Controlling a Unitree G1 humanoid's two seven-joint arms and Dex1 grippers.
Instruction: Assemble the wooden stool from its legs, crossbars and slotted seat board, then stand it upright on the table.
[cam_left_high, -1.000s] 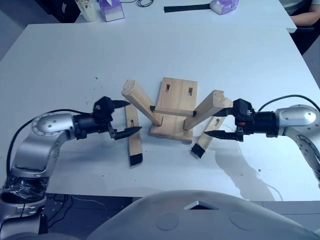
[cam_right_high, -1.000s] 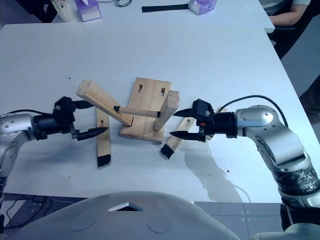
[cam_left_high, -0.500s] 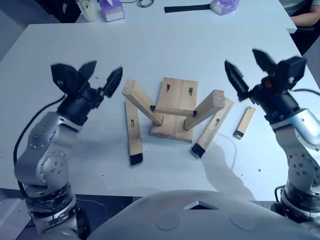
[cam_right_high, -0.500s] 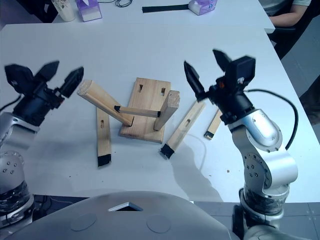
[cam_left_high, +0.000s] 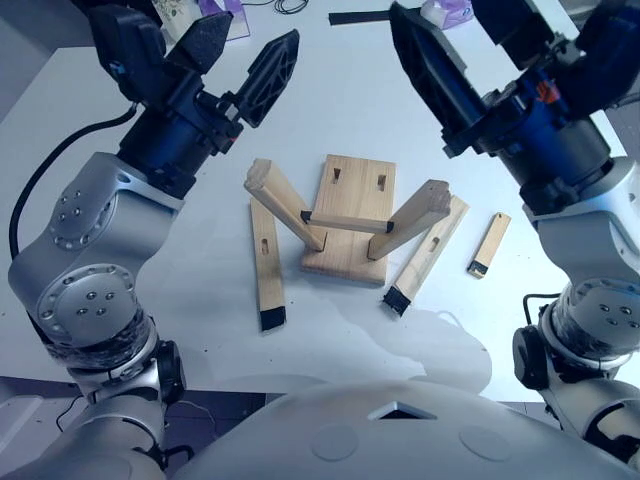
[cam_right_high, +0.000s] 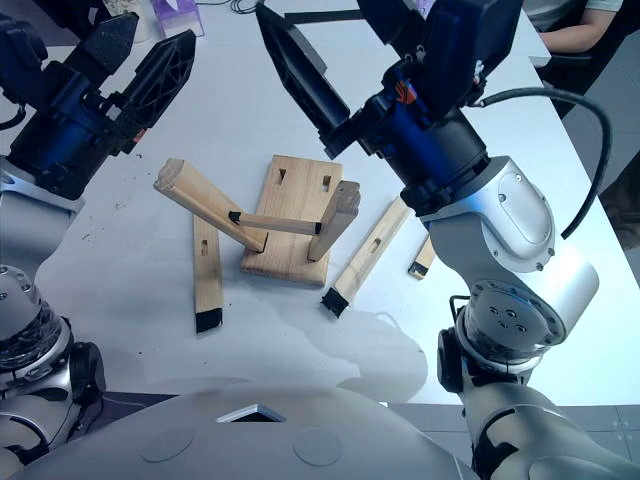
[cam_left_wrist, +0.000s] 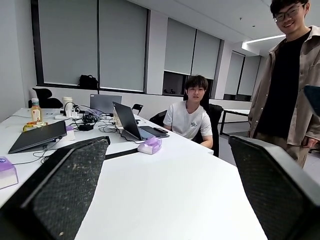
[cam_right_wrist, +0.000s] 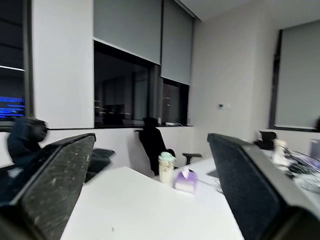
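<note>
The seat board (cam_left_high: 352, 190) lies flat mid-table (cam_left_high: 120, 200), with two legs (cam_left_high: 283, 203) slanting up from it and a crossbar (cam_left_high: 345, 222) between them. One loose leg (cam_left_high: 266, 270) lies flat at the board's 9 o'clock. Another (cam_left_high: 428, 252) lies at 3 o'clock, with a short bar (cam_left_high: 487, 245) beyond it. The left hand (cam_left_high: 245, 50) and the right hand (cam_right_high: 350, 40) are held high over the table, both spread wide and holding nothing.

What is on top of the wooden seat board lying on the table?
On the seat board a left leg and a right leg stand tilted, leaning apart, joined by a crossbar. Two far slots are open. The leg ends cover anything beneath them.
</note>
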